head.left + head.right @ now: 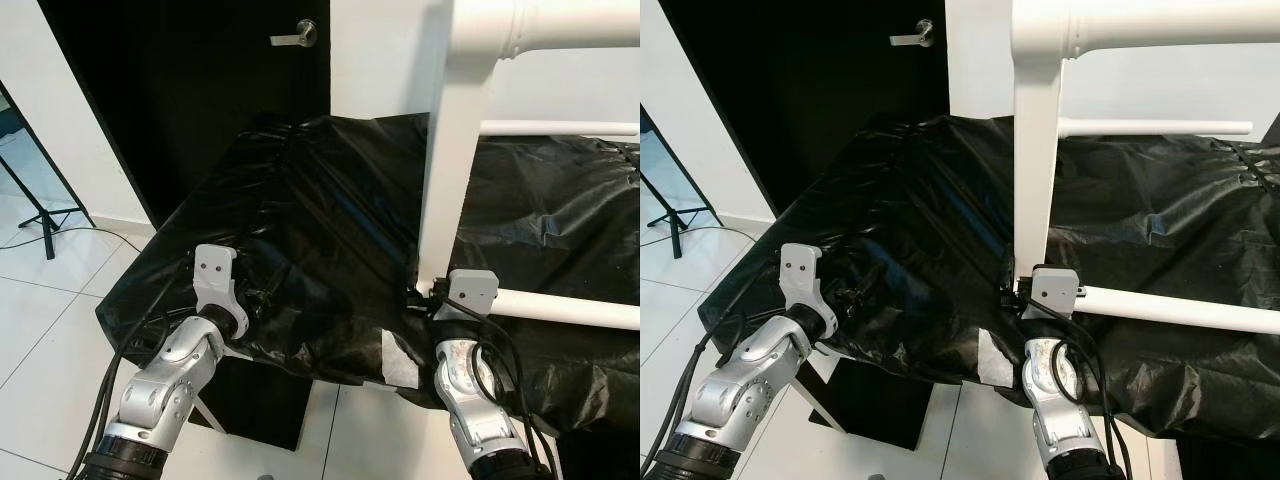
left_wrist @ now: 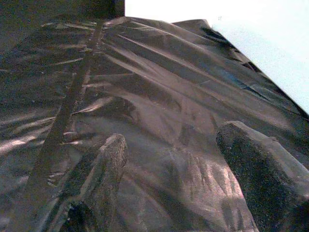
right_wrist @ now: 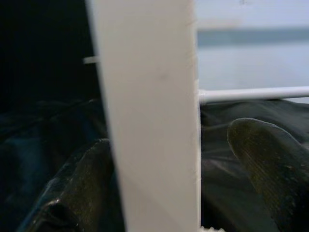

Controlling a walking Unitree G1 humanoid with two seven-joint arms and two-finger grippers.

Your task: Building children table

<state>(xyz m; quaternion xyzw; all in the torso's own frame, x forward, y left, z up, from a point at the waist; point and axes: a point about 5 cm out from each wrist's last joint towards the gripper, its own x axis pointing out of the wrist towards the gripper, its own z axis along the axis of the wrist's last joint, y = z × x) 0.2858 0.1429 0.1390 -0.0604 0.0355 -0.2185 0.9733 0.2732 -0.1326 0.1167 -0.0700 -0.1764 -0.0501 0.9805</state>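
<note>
A tripod leg (image 1: 40, 225) and a cable stand on the white tiled floor (image 1: 40, 300) at the far left, beside a black door (image 1: 200, 90) with a silver lever handle (image 1: 297, 34). The work table is draped in a black plastic sheet (image 1: 320, 200), wrinkled and patched near its front edge with a strip of grey tape (image 1: 400, 358). The left gripper (image 2: 169, 164) hovers over the sheet's near left edge; in the left wrist view its two black fingers (image 2: 104, 174) stand spread apart over the bare sheet and grip nothing. Toward the middle, the white children's table frame (image 1: 455, 130) stands on the sheet: an upright white leg (image 1: 447, 180) rises from near the front edge to a thick rounded top rail, a thin white rod (image 1: 560, 128) runs off to the right higher up, and a lower white crossbar (image 1: 570, 308) extends right from the base of the leg, above the sheet. The right gripper (image 3: 188, 164) sits at the foot of this leg, where leg and crossbar meet. In the right wrist view its fingers (image 3: 270, 164) flank the leg, one on each side; whether they are clamped on the leg or merely placed around it cannot be determined.
</note>
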